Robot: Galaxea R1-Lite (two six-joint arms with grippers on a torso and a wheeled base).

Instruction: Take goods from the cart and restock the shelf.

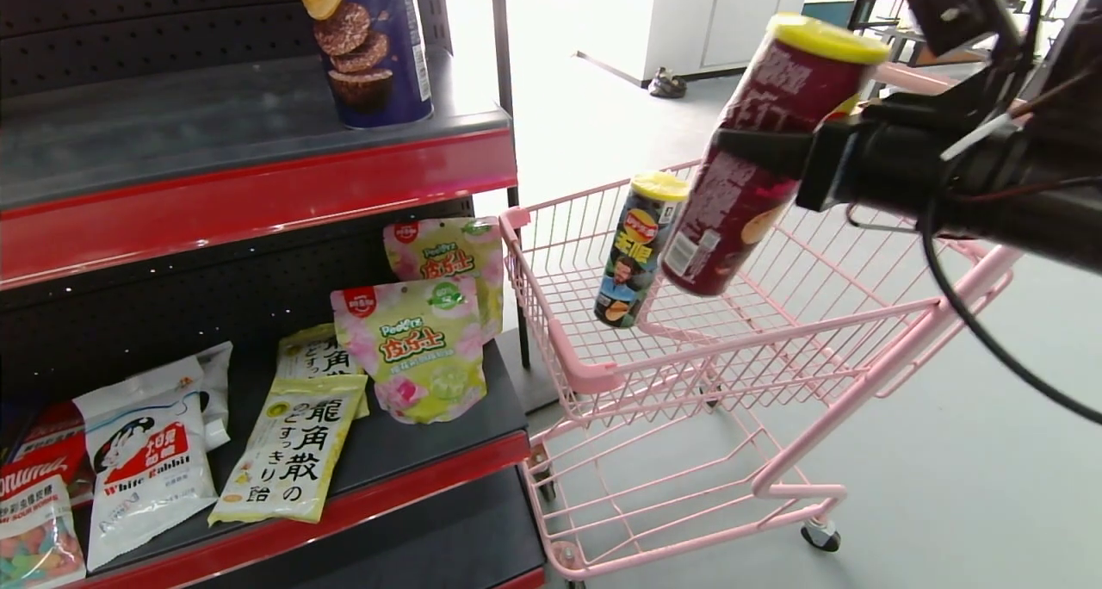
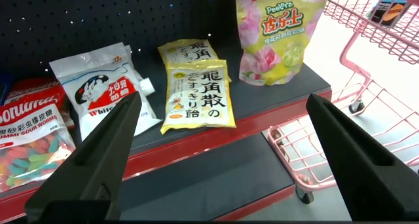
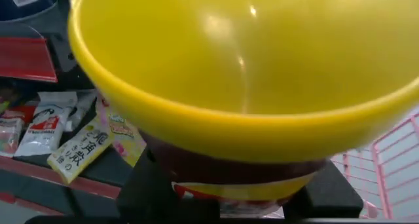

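Note:
My right gripper is shut on a dark red chip can with a yellow lid, holding it tilted in the air above the pink cart. A second can with a yellow lid stands inside the cart's basket. A blue chip can stands on the upper shelf. My left gripper hangs open in front of the lower shelf, with nothing between its fingers.
Snack bags lie on the lower shelf: green-pink pouches, yellow candy bags, white candy bags and gummies. The cart stands right beside the shelf's end. Open grey floor lies to the right.

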